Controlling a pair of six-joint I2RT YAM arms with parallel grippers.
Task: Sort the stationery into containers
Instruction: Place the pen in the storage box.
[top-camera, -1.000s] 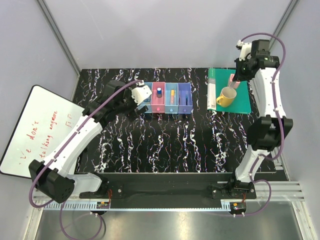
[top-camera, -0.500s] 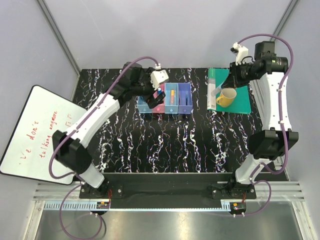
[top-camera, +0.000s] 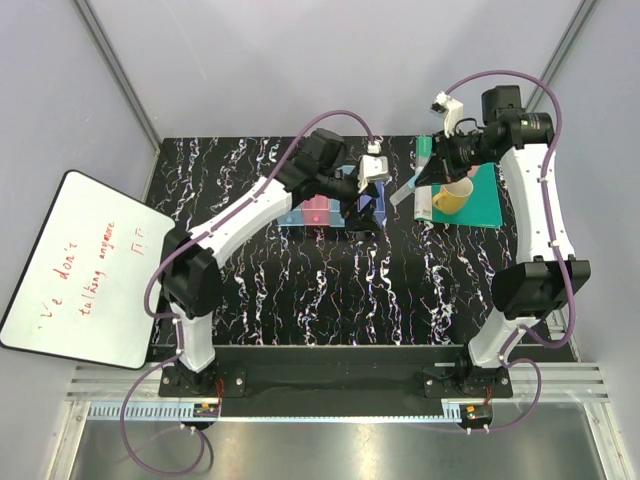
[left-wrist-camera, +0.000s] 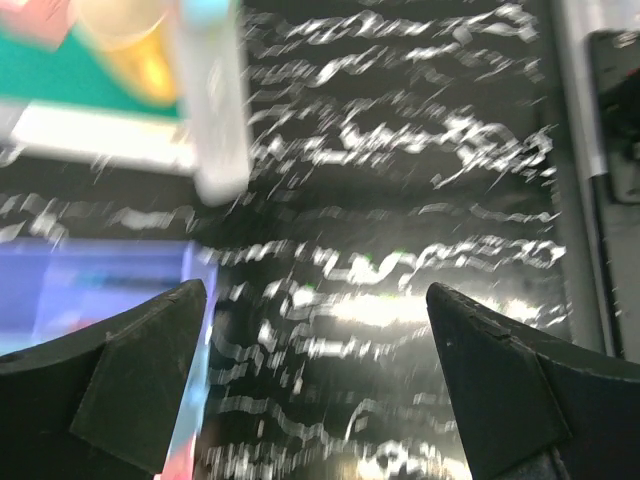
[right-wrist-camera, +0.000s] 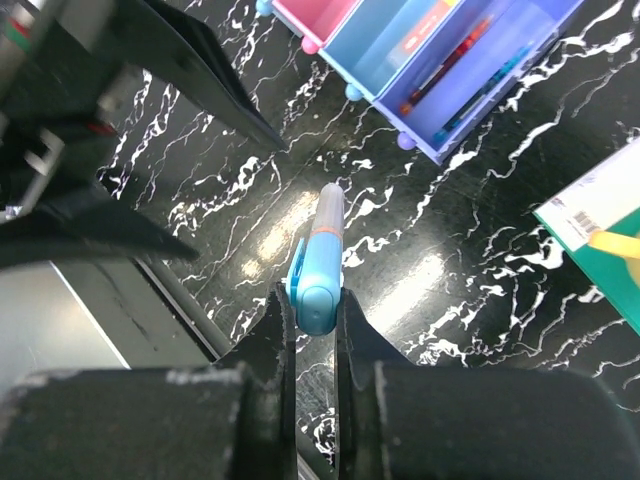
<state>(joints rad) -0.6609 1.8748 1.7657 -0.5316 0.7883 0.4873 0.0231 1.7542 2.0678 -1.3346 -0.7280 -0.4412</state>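
Observation:
My right gripper is shut on a blue pen with a teal cap and holds it above the black table; the pair also show in the top view, gripper and pen. The bins stand in a row: light blue, pink, blue and purple, the purple one with pens inside. My left gripper is open and empty over the purple bin's right end. Its wrist view is blurred. The blue bin is partly hidden under the left arm in the top view.
A green book lies at the back right with a yellow mug on it. A whiteboard leans at the left. The left arm stretches across the bins, close to the right gripper.
My left arm has swung right from the light blue bin to the purple bin's end. My right gripper has moved left off the book with the pen.

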